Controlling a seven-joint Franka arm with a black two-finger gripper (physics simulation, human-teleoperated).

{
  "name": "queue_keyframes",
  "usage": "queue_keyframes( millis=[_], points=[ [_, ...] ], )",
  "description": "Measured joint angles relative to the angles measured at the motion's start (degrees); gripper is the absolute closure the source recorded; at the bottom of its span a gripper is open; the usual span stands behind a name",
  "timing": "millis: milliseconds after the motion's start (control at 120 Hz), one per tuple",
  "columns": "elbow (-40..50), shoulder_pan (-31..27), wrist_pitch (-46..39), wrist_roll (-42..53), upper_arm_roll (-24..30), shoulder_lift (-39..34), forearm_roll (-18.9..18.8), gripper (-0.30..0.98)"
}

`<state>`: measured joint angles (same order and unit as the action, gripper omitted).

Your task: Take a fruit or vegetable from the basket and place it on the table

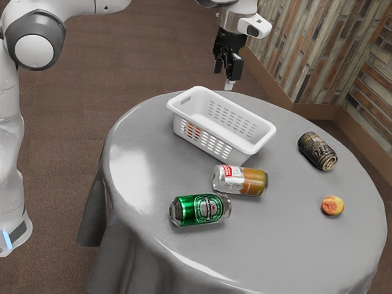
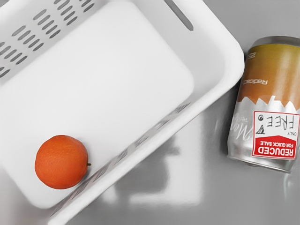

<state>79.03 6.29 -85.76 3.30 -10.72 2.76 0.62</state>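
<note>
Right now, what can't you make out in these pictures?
- Exterior view: most of the orange, hidden behind the slotted wall of the basket.
- Exterior view: the small lettering on the dark can, too small to read.
- Exterior view: part of my arm, cut off by the upper edge.
- Wrist view: part of the basket, cut off by the picture's edges.
</note>
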Motion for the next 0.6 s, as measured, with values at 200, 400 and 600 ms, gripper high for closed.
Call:
queue_keyframes(
  millis=[200, 400, 600],
  points=[
    [-0.05, 0.58, 0.06, -0.02, -1.27, 0.23, 1.75, 0.00],
    [-5.20, -0.35, 0.04, -4.53, -4.70, 1.83, 3.67, 0.00],
    [-5.63, 0.06, 0.00, -14.20, -7.92, 2.10, 4.24, 0.00]
  ],
)
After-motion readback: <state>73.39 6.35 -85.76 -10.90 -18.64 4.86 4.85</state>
